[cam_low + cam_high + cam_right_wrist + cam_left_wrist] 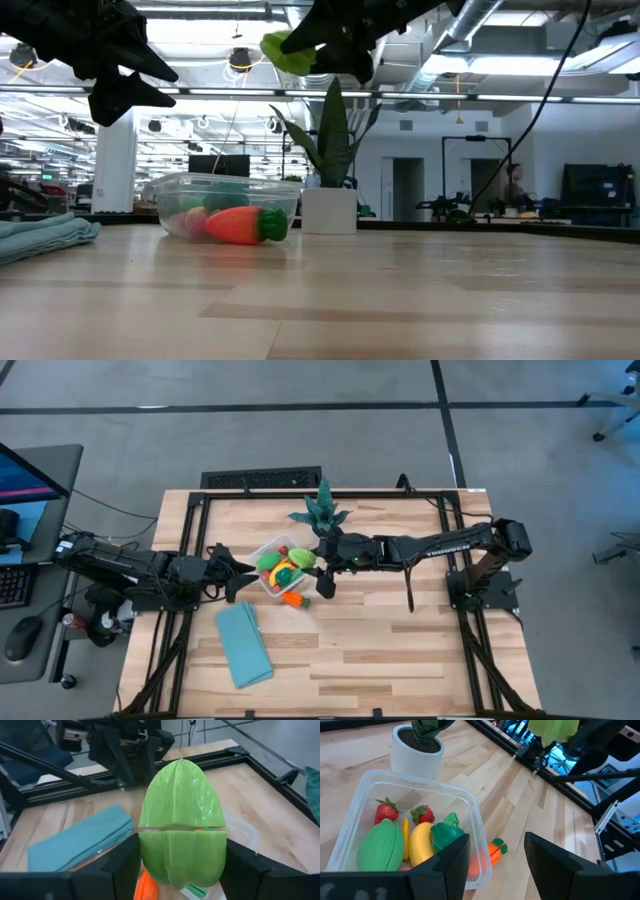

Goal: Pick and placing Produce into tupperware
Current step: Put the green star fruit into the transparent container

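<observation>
tupperware (268, 550): mid-table, produce (384, 845) inside
carrot (295, 600): just outside it
plant (322, 512): behind
cloth (243, 644): nearer front edge

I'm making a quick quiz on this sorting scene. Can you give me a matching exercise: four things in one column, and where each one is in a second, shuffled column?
Things:
1. Pale green ribbed toy vegetable
2. Orange toy carrot with green top
3. Two red toy strawberries
4. Folded light-blue cloth

Places:
A. On the table outside the clear plastic container, against its wall
B. Inside the clear plastic container
C. Held in the right gripper, above the table
D. Flat on the table, apart from the container

Pairs: 1-C, 2-A, 3-B, 4-D
</observation>
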Robot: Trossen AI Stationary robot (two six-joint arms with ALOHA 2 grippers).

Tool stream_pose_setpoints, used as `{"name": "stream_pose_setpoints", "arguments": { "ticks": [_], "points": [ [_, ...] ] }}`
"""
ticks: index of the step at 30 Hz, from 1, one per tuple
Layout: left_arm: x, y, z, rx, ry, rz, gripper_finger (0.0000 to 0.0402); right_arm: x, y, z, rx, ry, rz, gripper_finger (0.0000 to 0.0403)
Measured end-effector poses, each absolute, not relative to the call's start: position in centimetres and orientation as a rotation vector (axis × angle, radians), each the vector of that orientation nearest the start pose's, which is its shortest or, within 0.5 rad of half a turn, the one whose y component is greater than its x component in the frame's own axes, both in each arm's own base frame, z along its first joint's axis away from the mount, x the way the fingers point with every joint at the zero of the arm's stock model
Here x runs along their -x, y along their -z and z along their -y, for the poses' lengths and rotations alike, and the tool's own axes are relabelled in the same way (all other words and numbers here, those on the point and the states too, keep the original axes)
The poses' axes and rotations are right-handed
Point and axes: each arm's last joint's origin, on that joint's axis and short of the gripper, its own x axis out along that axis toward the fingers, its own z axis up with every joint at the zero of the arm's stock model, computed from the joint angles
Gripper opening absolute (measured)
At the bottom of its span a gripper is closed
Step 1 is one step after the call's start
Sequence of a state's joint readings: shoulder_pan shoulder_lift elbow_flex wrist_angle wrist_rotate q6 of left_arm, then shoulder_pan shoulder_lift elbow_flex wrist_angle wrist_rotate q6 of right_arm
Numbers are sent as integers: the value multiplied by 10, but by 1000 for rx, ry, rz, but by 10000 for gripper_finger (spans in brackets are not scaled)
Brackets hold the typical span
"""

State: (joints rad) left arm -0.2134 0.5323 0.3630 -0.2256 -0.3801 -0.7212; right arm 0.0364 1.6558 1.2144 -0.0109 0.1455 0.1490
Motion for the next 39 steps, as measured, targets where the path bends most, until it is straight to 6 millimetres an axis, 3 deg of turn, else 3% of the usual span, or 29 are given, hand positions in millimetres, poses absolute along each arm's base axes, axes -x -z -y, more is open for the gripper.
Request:
{"name": "stream_pose_setpoints", "arguments": {
  "ticks": [14, 26, 34, 39],
  "points": [
    [-131, -219, 17, 596, -291, -300, 178, -378, -273, -9, -103, 155, -430, 219],
    [-131, -219, 18, 607, -274, -303, 178, -412, -215, -17, -170, 154, -446, 219],
    [-131, -219, 18, 605, -276, -307, 178, -425, -192, -7, -214, 188, -432, 214],
    [-131, -219, 18, 603, -277, -308, 178, -432, -190, 0, -218, 217, -410, 217]
  ]
}}
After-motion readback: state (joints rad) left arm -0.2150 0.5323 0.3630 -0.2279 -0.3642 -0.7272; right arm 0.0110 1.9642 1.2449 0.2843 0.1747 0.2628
